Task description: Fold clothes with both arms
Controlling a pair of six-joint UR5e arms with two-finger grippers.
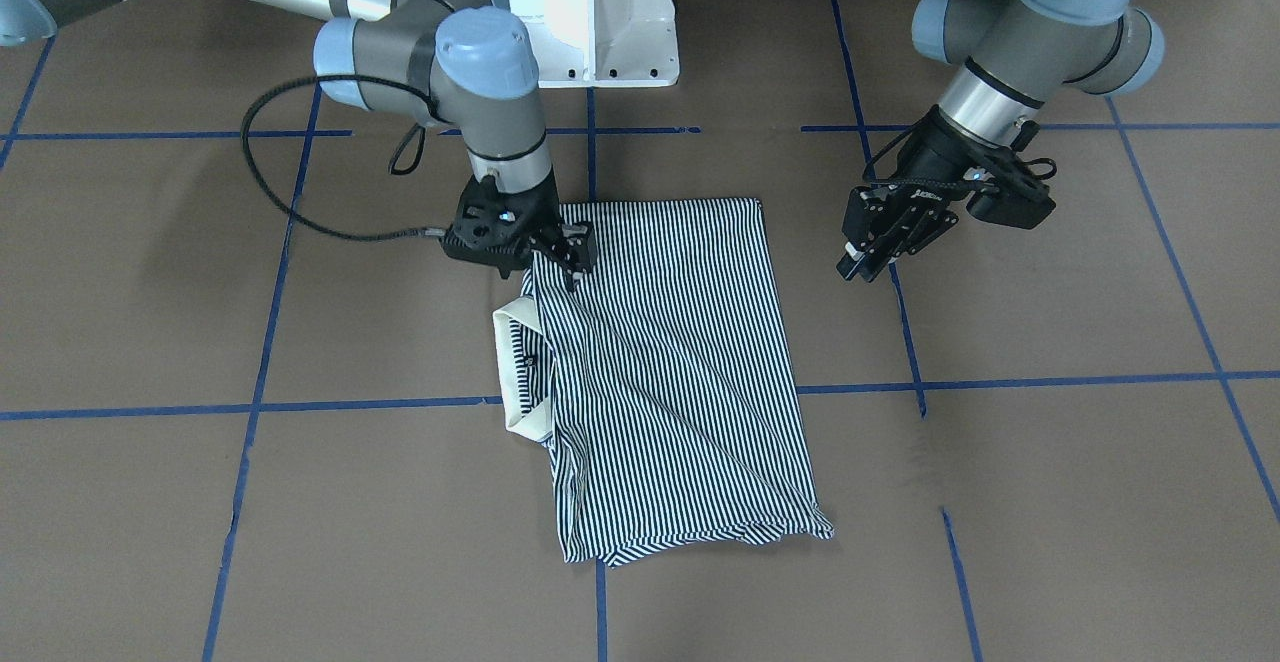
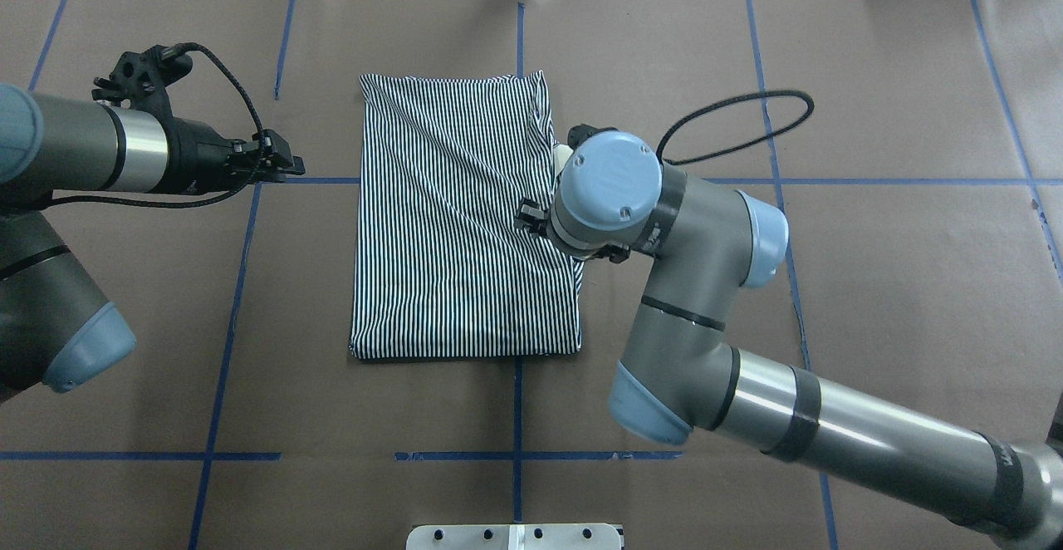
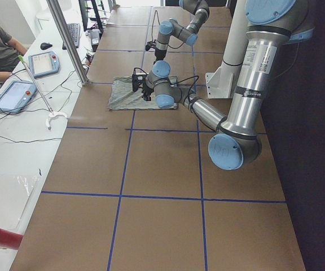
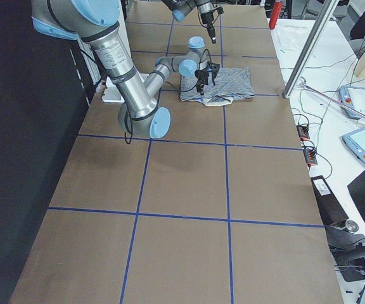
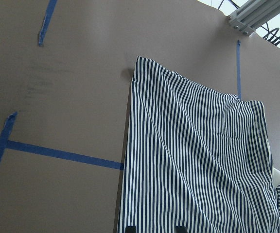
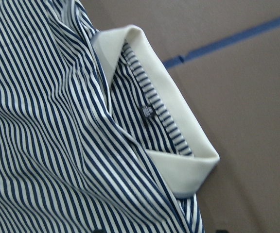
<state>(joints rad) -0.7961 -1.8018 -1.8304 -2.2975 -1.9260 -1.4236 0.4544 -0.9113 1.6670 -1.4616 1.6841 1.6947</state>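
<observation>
1. Lying flat at the middle of the bench [image 1: 1050, 502], the striped polo shirt [image 1: 660, 362] was folded into a long rectangle that ran from near the robot to far from it.
2. Its cream collar [image 1: 522, 372] stuck out past the shirt's right edge, in the far half, and a small dark button [image 6: 148, 110] showed inside the opening.
3. The right hand [image 1: 568, 254] was down at that right edge, just on the near side of the collar. In the right wrist view its fingertips [image 6: 98, 230] were spread wide, one over striped cloth and one over bare bench. It seemed to straddle the edge, though I could not tell whether it touched the fabric.
4. The left hand [image 1: 862, 264] hung over bare bench, well to the left of the shirt and tilted toward it. Its fingertips [image 5: 129, 228] stood slightly apart with nothing between them.
5. Blue tape lines [image 1: 1000, 380] crossed the brown bench, and one of them ran under the shirt.
</observation>
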